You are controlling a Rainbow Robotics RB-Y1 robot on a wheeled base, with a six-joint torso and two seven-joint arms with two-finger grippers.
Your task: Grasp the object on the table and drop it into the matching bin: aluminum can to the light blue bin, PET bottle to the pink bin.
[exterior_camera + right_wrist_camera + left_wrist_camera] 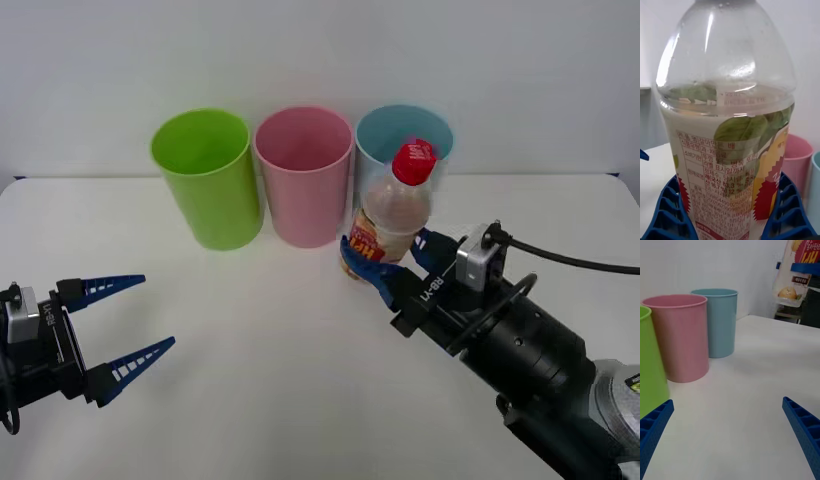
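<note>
The PET bottle is up in the air, off the white worktop. We see our right pincer pinching it low down, with one blue ribbed finger on each side of the orange-red label. The bottle stands almost upright, with its red cap at the top. From the front it hangs in front of the light blue bin and just beside the pink bin. In the left wrist view we can see the bottom of the bottle hanging clear above the worktop.

Three bins stand in a row at the back of the worktop. The lime green bin is on the left, the pink bin is in the middle, and the light blue bin is on the right. They stand close together.

Our left pincer is low at the left, near the front edge, well apart from the bins. Its two blue fingers are spread wide and hold nothing.
</note>
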